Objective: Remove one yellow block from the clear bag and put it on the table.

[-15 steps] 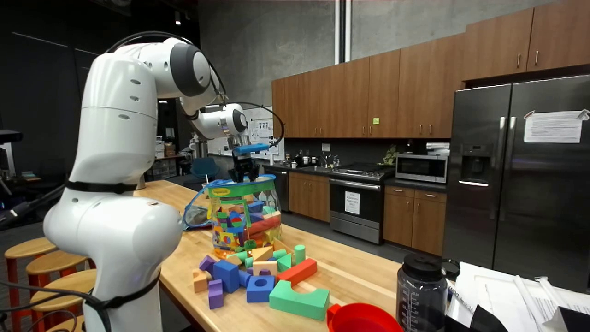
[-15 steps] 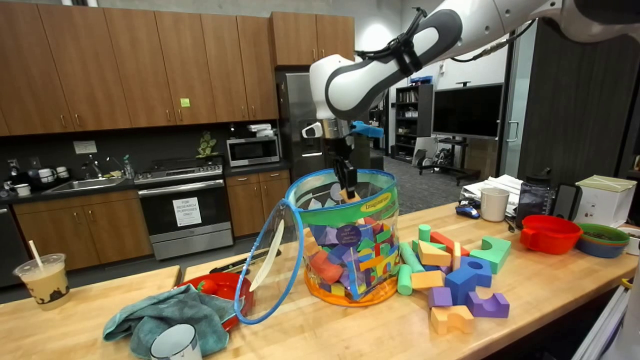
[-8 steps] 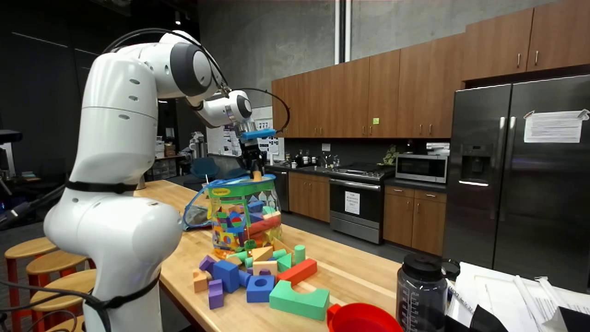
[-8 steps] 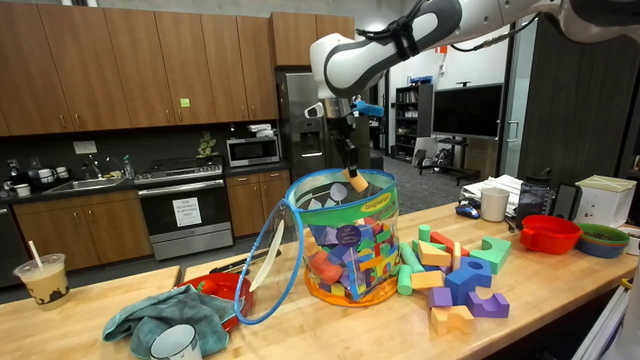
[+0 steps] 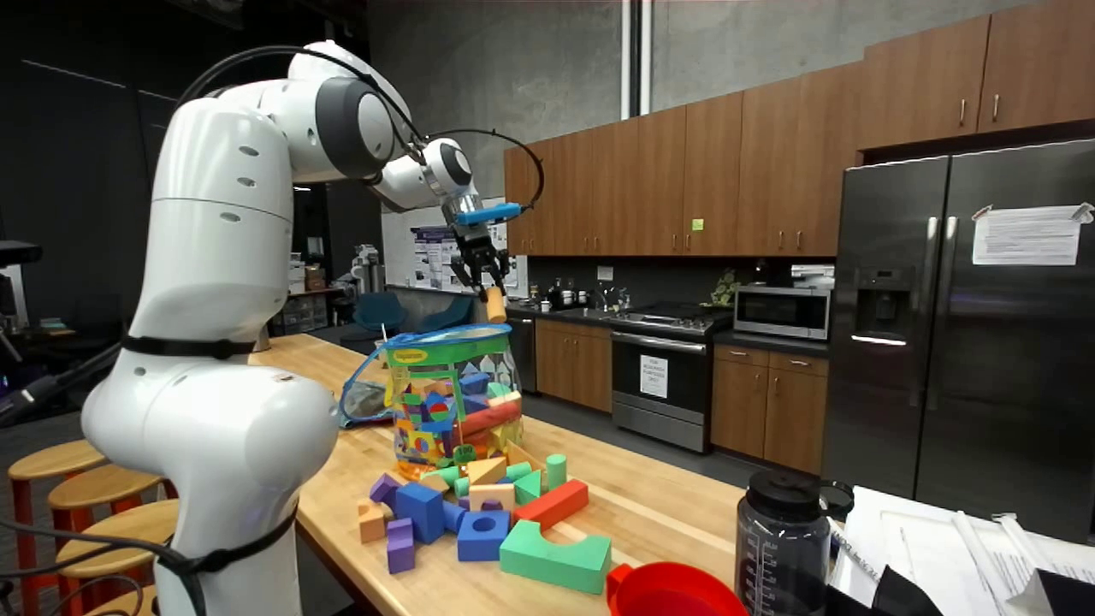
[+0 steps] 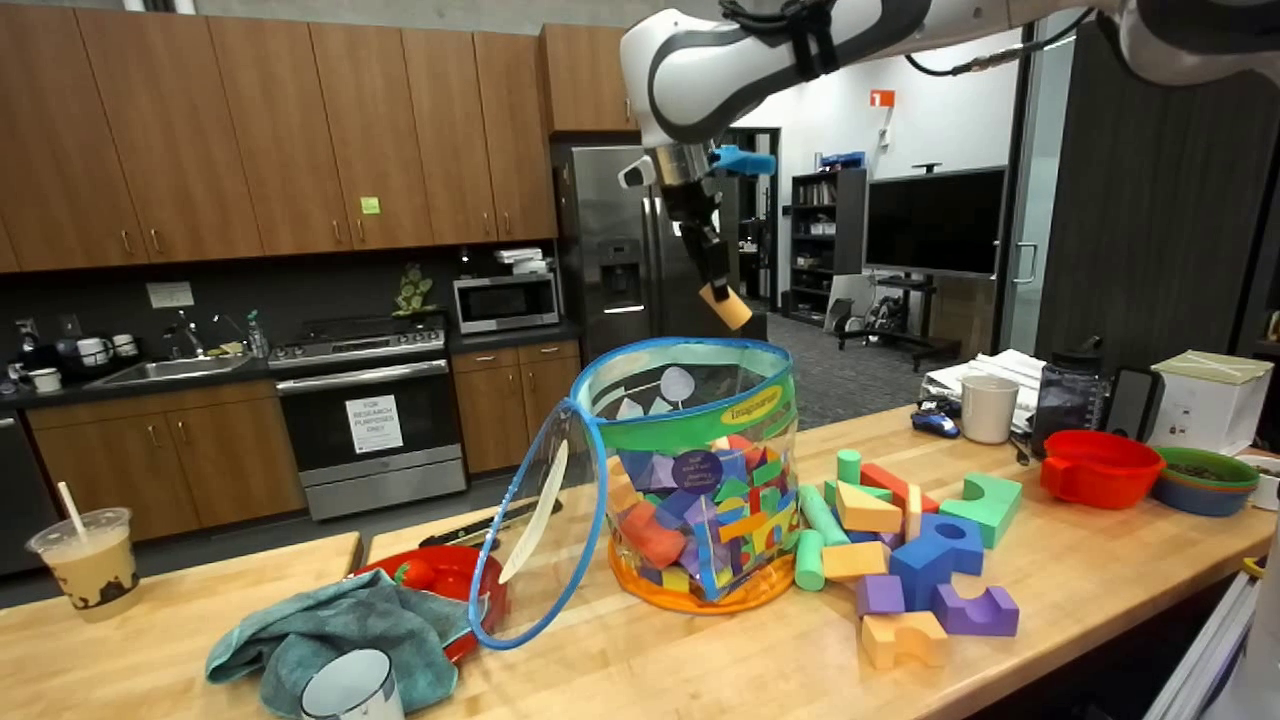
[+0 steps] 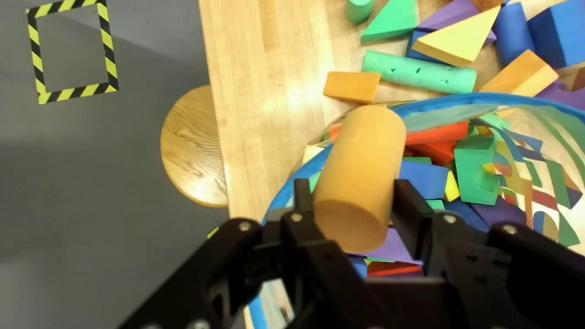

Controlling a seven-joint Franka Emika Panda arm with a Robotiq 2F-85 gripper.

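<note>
- smooth white arm (image 5: 231, 291) with dark grey caps (image 5: 338, 127)
- long curvy black cable (image 5: 248, 53)
- black straps (image 5: 184, 347)
- bright blue bit (image 5: 489, 214)
- black hand (image 7: 354, 194) with little shiny screws (image 7: 450, 219)

- A kitchen area that appears to belong to a research lab: the sign (image 6: 374, 424) on the oven (image 6: 322, 440) reads "FOR RESEARCH PURPOSES ONLY".
- Kitchen fittings: brown cabinets (image 5: 714, 180), a microwave (image 5: 780, 311) and a steel refrigerator (image 5: 997, 359) in both exterior views, and a sink (image 6: 165, 372).
- Lab gear: a robot arm (image 5: 227, 257) at a long wooden table (image 5: 633, 505), with printed sheets (image 5: 435, 257) on a white board (image 5: 396, 248) in the background.
- Office touches in an exterior view: a large screen (image 6: 935, 220) and a dark bookshelf (image 6: 820, 235).
- In the wrist view, black-and-yellow tape (image 7: 108, 45) forms a square on the grey floor (image 7: 114, 183).
</note>
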